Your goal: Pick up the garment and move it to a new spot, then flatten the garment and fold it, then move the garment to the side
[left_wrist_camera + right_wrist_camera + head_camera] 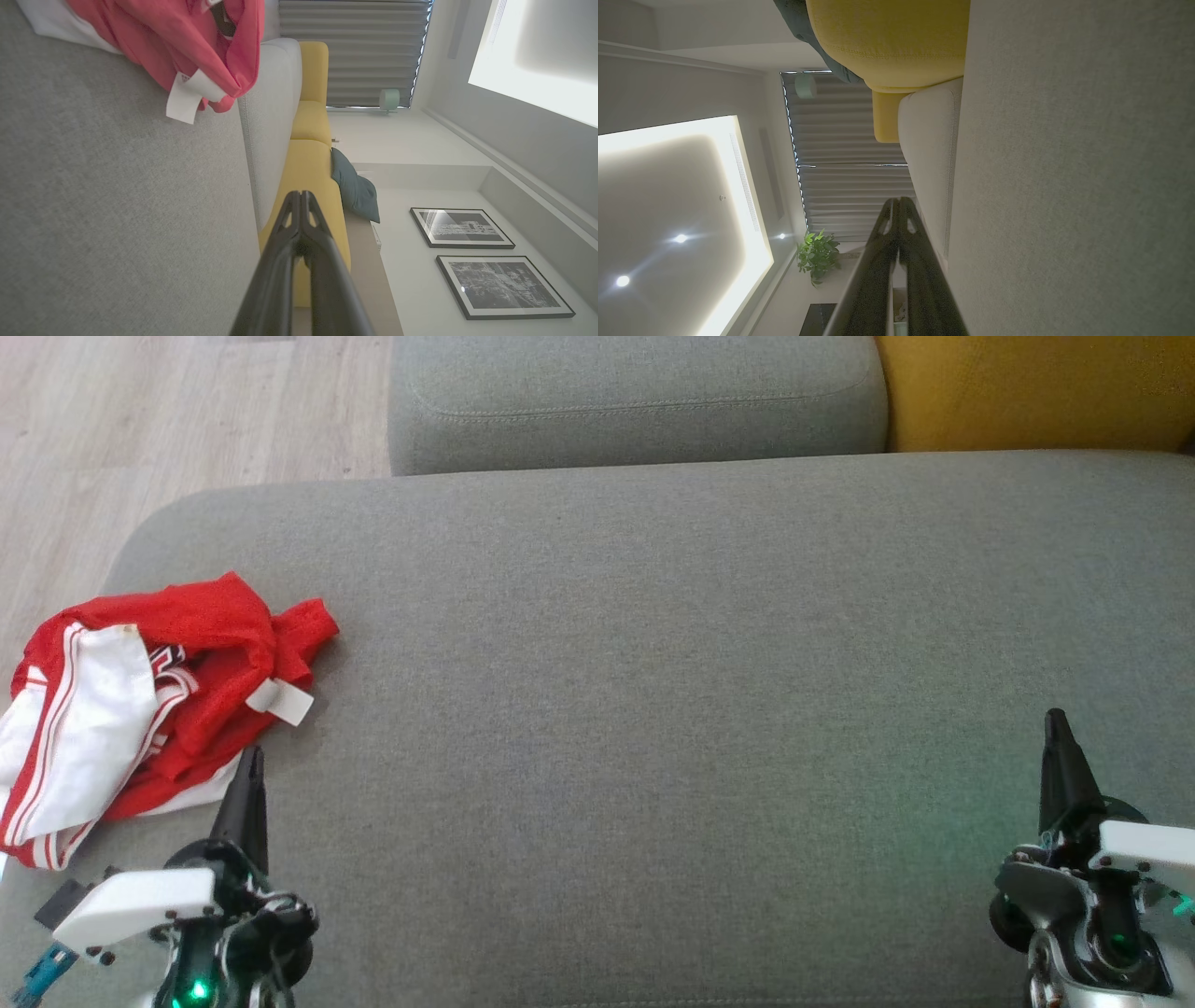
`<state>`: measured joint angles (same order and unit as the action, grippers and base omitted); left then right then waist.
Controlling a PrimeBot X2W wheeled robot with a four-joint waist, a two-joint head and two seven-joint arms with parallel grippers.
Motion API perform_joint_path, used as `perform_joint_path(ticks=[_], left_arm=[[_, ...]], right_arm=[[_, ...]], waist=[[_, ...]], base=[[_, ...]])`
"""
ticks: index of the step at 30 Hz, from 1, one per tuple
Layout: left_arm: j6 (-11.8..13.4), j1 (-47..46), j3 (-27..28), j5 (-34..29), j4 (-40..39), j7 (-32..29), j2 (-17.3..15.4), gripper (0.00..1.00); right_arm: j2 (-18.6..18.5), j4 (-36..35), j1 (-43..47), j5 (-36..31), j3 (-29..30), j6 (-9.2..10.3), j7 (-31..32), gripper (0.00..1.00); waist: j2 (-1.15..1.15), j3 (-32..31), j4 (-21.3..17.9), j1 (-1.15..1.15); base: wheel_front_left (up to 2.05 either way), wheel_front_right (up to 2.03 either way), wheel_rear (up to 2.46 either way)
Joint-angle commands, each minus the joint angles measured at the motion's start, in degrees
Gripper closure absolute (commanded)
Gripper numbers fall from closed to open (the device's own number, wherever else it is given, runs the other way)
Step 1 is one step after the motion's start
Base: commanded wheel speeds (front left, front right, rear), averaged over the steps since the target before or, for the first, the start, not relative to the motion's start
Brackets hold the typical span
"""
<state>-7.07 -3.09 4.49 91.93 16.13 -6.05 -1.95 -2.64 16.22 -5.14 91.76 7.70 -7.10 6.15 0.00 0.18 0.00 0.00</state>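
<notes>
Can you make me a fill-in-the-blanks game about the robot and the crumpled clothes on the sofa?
1. The crumpled garment on the grey sofa seat is white and ____.
2. The left gripper and the right gripper hold nothing, and both are ____.
3. Of the two grippers, the ____ one is nearer the garment.
4. The cushion at the far right behind the seat is ____.

Missing words: red; shut; left; yellow.

Grey sofa [653, 644] — pale wood floor [140, 411]
</notes>
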Motion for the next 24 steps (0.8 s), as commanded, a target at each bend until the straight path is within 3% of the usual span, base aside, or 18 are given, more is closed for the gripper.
perform_joint_path(ticks=[1,24], left_arm=[[-0.42,-3.09,2.00,0.26,-2.11,-0.42,-0.93,1.00],[-0.42,-3.09,2.00,0.26,-2.11,-0.42,-0.93,1.00]], right_arm=[[-0.23,-2.20,-1.04,0.43,-1.20,-0.39,0.32,1.00],[-0.23,-2.20,-1.04,0.43,-1.20,-0.39,0.32,1.00]], waist=[[0.00,0.00,0.00,0.00],[0.00,0.00,0.00,0.00]], base=[[0.00,0.00,0.00],[0.00,0.00,0.00]])
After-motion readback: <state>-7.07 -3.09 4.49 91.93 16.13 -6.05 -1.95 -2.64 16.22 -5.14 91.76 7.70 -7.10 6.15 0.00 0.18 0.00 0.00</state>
